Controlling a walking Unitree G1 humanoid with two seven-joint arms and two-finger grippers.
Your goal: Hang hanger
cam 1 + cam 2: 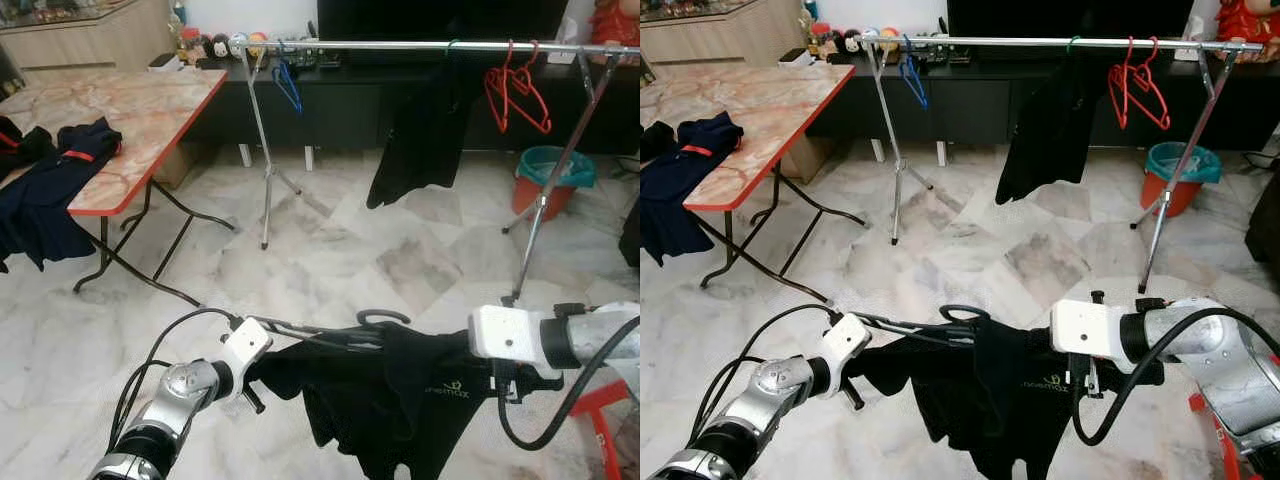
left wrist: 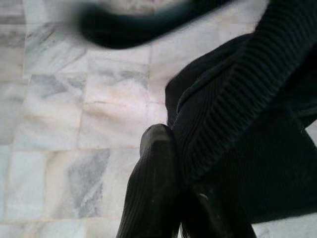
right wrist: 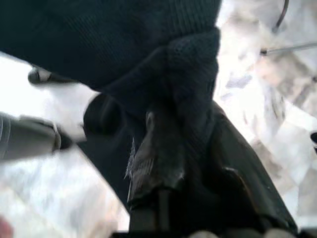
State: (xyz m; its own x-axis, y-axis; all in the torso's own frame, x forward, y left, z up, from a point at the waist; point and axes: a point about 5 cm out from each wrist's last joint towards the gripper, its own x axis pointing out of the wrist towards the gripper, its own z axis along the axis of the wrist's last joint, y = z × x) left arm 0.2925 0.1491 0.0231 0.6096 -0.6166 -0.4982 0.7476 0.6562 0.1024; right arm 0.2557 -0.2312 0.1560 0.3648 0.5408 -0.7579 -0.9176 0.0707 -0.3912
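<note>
Both grippers clamp the black shirt only partly on its hanger, held low over the marble floor, well short of the rack. Left gripper grips one shoulder, right gripper the other; jaws closed on fabric.

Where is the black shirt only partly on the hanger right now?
In the left eye view the black shirt hangs low in the middle, held between the left gripper and the right gripper, well short of the clothes rail across the room.
</note>
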